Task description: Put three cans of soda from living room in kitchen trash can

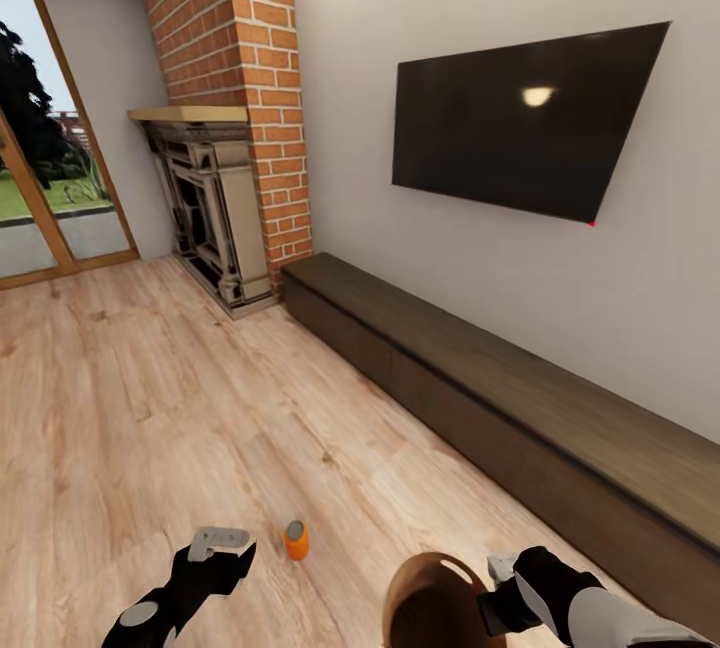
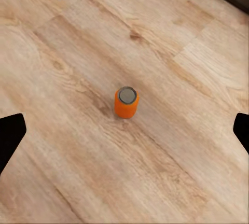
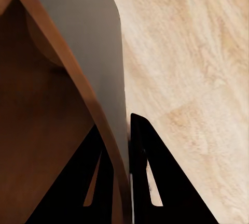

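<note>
Where the right gripper (image 3: 124, 156) pinches the rim, black fingers clamp either side of the round tapered bin's (image 3: 78, 79) wall: brown wood-like inside, pale grey outside, lower part cut off. Left gripper (image 2: 124, 130): fingers spread wide, empty, above the bright orange, silver-topped soda can (image 2: 126, 102), upright on the pale wood-plank floor (image 1: 150, 398). Beyond: brick fireplace (image 1: 235, 78), long dark low cabinet (image 1: 520, 408), wall-mounted black television (image 1: 520, 123).

An orange soda can (image 2: 126, 103) with a silver top is seen standing upright on the pale wood floor (image 2: 171, 172), pretty much dead center between the two dark fingertips (image 2: 10, 136) of the left gripper (image 2: 124, 133), which are spread wide, well apart from it.
</note>
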You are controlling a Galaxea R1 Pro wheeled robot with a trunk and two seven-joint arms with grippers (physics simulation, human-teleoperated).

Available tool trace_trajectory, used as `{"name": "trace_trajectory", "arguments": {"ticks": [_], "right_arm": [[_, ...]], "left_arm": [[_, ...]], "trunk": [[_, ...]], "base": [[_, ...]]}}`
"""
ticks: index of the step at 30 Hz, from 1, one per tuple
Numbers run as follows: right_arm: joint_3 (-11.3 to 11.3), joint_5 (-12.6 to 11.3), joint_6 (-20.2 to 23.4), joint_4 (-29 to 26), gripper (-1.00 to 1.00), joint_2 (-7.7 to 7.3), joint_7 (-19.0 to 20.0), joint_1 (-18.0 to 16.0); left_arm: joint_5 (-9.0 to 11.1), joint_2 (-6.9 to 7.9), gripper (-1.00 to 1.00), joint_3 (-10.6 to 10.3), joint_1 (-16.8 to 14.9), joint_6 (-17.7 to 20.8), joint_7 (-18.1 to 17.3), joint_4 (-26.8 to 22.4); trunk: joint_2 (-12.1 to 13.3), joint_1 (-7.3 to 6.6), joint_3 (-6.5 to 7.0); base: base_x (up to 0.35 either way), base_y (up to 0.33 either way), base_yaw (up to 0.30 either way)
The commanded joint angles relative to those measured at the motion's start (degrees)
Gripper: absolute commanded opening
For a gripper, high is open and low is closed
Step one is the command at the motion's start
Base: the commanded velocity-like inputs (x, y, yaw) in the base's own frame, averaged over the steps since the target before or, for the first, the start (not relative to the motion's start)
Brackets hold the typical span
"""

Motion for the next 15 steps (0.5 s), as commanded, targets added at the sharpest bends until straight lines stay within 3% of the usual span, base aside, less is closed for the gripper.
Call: {"name": "trace_trajectory", "arguments": {"ticks": [1, 11, 15], "right_arm": [[-0.4, -0.7, 0.1, 0.0, -1.0, 0.0, 0.3, 0.0], [-0.5, -0.8, -0.1, 0.0, -1.0, -0.07, 0.3, 0.0], [-0.6, -0.9, -3.8, 0.1, -1.0, -0.12, 1.2, 0.0]], "left_arm": [[0.0, 0.01, 1.0, -0.1, 0.0, -0.1, -0.1, 0.2], [0.1, 0.09, 1.0, -0.3, 0.0, -1.4, -0.3, 1.8], [0.1, 0.08, 1.0, -0.4, 0.0, -1.7, -0.3, 1.8]], "trunk": [[0.0, 0.0, 0.01], [0.0, 0.0, 0.03], [0.0, 0.0, 0.03]], "base": [[0.289, 0.11, -0.03], [0.224, 0.029, -0.153], [0.187, 0.002, -0.05]]}}
